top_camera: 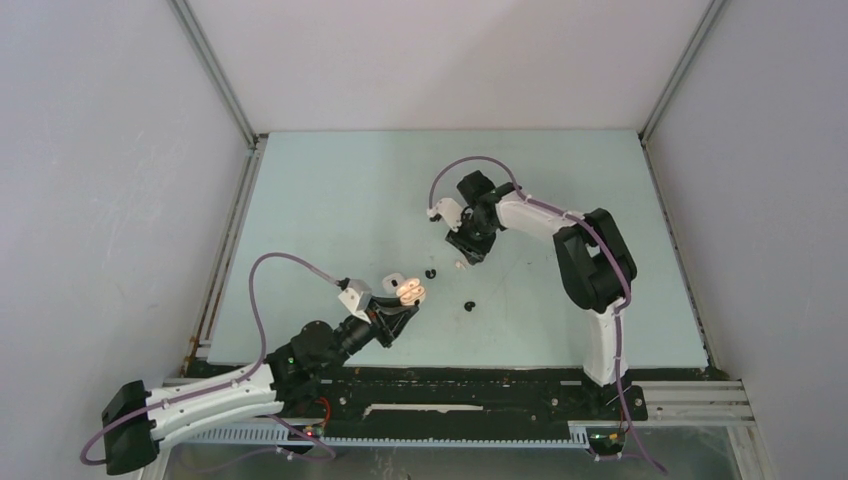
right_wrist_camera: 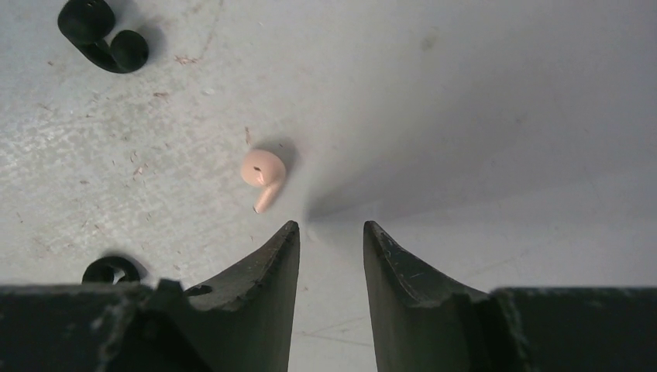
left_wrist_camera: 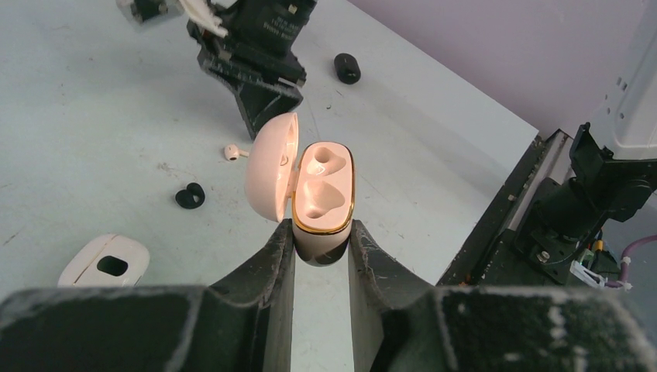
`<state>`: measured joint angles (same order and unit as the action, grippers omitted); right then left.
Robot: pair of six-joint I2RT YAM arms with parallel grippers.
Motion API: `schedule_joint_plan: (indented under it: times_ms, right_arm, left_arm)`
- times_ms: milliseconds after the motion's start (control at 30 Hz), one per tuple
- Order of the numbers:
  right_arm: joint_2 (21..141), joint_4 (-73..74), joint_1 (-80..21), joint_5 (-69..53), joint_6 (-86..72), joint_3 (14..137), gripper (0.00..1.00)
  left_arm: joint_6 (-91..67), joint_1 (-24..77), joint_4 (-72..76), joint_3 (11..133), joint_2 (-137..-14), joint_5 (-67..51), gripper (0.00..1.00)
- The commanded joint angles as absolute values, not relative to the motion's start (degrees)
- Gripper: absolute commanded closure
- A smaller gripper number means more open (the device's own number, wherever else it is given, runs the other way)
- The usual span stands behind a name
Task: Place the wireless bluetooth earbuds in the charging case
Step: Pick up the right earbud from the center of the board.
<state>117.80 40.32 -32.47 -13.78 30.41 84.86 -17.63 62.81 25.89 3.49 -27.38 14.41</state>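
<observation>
My left gripper point(top_camera: 403, 303) is shut on an open beige charging case point(left_wrist_camera: 321, 190) with a gold rim. Its lid is swung to the left and both sockets are empty. It is held above the table. A beige earbud point(right_wrist_camera: 263, 172) with a short stem lies on the table, just ahead and left of my right gripper point(right_wrist_camera: 331, 231), which is open, empty and low over the table. The earbud also shows in the top view point(top_camera: 461, 264) and in the left wrist view point(left_wrist_camera: 231, 152). Black earbuds lie nearby point(top_camera: 430, 272) point(top_camera: 468, 305).
A white case point(left_wrist_camera: 104, 262) lies on the table left of my left gripper. Black earbuds point(right_wrist_camera: 101, 35) point(right_wrist_camera: 112, 270) lie left of the right gripper. Grey walls with metal rails enclose the pale green table point(top_camera: 330, 200).
</observation>
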Motion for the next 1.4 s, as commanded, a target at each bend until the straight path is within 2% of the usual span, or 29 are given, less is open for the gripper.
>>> schedule_joint_plan:
  times_ms: [0,300,1033,1367]
  right_arm:
    - [111.25,40.63,-30.14,-17.73,27.78,84.85,0.61]
    - [114.76,42.47,-31.75,-23.54,27.36,88.84,0.58]
    - [123.48,46.32,-36.29,-16.02,26.43,95.73,0.57]
    - [124.99,46.72,-37.99,-14.83,26.88,96.24,0.61]
  left_arm:
    - [-18.72,62.78,27.30,6.37,-28.45,12.91,0.98]
    - [-18.41,63.11,28.05,6.94,-30.22,12.82,0.97]
    - [-18.70,63.63,29.76,7.20,-33.14,12.05,0.96]
    - [-18.81,63.72,29.47,6.82,-33.17,11.87,0.96]
